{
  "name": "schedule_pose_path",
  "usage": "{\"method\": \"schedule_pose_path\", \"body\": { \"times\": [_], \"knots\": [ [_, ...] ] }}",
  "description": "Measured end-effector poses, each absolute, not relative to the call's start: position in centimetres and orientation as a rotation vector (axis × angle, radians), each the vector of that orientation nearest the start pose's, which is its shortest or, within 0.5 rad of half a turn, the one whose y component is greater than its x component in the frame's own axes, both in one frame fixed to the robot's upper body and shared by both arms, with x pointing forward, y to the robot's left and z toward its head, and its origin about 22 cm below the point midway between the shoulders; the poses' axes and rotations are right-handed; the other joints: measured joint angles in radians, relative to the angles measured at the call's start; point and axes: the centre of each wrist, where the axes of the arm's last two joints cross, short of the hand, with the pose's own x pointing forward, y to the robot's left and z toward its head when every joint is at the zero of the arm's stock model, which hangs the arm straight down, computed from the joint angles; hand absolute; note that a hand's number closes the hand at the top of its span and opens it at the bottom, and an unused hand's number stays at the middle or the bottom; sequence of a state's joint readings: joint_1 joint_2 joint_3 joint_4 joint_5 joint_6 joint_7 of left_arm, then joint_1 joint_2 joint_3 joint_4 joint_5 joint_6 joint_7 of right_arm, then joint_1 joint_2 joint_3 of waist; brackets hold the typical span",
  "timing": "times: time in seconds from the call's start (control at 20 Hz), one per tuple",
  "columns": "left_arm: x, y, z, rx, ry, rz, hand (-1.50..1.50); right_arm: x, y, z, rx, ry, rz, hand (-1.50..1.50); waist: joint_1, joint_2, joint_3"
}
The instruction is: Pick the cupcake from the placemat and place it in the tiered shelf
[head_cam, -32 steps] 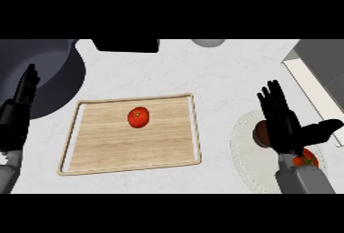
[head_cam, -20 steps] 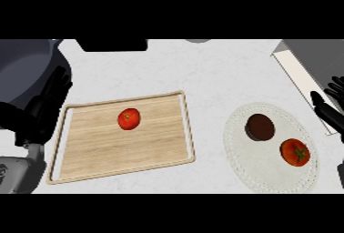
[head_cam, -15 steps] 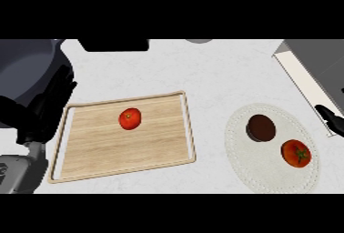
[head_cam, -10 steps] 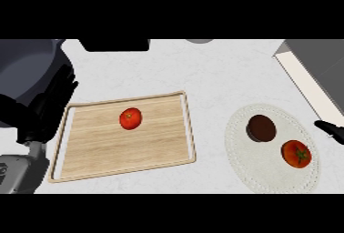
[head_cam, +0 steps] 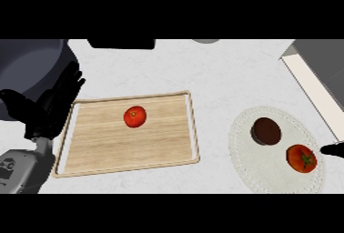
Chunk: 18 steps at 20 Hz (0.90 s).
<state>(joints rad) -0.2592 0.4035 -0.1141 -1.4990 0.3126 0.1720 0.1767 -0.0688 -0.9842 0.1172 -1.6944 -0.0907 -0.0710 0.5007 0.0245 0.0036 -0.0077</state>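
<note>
left hand (head_cam: 50, 107): showing at the left edge beside the wooden tray (head_cam: 80, 157), fingers straight and spread upward, holding nothing; resting, not reaching

wooden tray: lying left of centre on the white counter (head_cam: 222, 73), carrying one tomato (head_cam: 135, 117) in its upper middle

placemat (head_cam: 245, 168): pale round mat lying right of the tray, well apart from it

cupcake (head_cam: 266, 131): dark brown round thing sitting on the placemat's upper middle, untouched; nothing is gripping it

second tomato (head_cam: 301, 158): sitting on the placemat just beside the cupcake, lower right of it

right hand (head_cam: 333, 149): only a black sliver is poking in at the right edge, near the second tomato; cannot tell whether its fingers are wide or closed

risk 1: the hand is coming in from the tomato's side, so a reach for the cupcake could be nudging or grabbing the second tomato instead

risk 2: the two round things are sitting close together, so fingers wrapping the cupcake could be catching the tomato and rolling it off the mat

risk 3: a sideways brush could be tipping the cupcake or dragging the placemat

hidden: the right hand is almost fully cut off; the tiered shelf is not clearly showing, only a grey slanted edge (head_cam: 316, 68) at top right that may or may not belong to it; dark shapes along the top edge are too cropped to name; the cupcake's topping and wrapper are hard to make out from above
</note>
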Motion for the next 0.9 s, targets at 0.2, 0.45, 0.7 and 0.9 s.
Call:
{"method": "schedule_pose_path", "body": {
  "times": [0.2, 0.45, 0.7, 0.9],
  "knots": [
    [30.2, 26.7, 7.3, 0.067, -1.537, -0.085, 0.00, 26.4, -32.8, 16.2, -0.827, -1.009, 0.643, -1.50, 0.012, 0.002, 0.003],
    [30.0, 27.1, 7.2, 0.064, -1.532, -0.076, 0.00, 28.6, -27.7, 15.5, -0.848, -0.916, 0.695, -1.50, 0.007, 0.000, 0.005],
    [30.7, 26.9, 6.5, 0.075, -1.533, -0.064, 0.00, 29.8, -25.0, 13.7, -0.870, -0.815, 0.782, -1.50, -0.006, 0.000, 0.006],
    [30.3, 27.2, 6.5, 0.075, -1.527, -0.061, 0.00, 30.8, -23.9, 12.3, -0.892, -0.751, 0.823, -1.50, -0.009, -0.002, 0.007]
  ]
}}
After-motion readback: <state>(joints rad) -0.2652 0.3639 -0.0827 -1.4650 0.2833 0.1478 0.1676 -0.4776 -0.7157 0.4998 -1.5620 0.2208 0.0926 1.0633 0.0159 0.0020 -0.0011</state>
